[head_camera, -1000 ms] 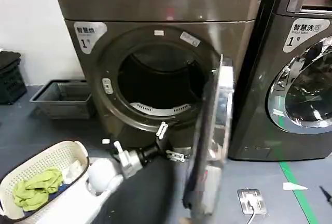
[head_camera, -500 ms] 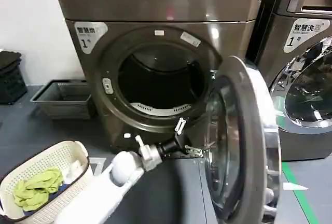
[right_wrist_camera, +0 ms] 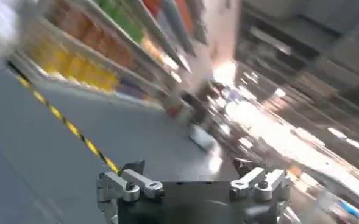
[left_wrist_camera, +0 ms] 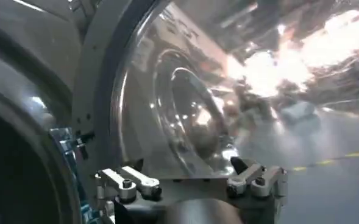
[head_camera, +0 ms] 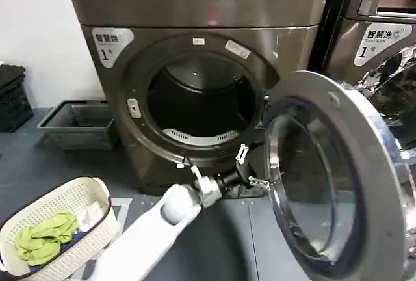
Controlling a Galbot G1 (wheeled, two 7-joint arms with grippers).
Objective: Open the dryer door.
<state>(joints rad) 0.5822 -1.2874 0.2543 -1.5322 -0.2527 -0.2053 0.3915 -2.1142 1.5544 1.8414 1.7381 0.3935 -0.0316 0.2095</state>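
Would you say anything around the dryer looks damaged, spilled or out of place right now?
Nothing stands out. The chrome-ringed round dryer door hangs swung open to the right of the dark drum opening, with the open left gripper beside its inner rim. The white laundry basket sits upright on the floor.

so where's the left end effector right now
In the head view the left end effector sits low at centre, open, between the drum opening and the swung-out dryer door.

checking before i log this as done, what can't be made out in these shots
- Round chrome-ringed dryer door: its right and lower rim are cut off by the head view's edge.
- Left pincer: whether it touches the door is too small to tell in the head view.
- Right pincer: its surroundings are blurred in the right wrist view.
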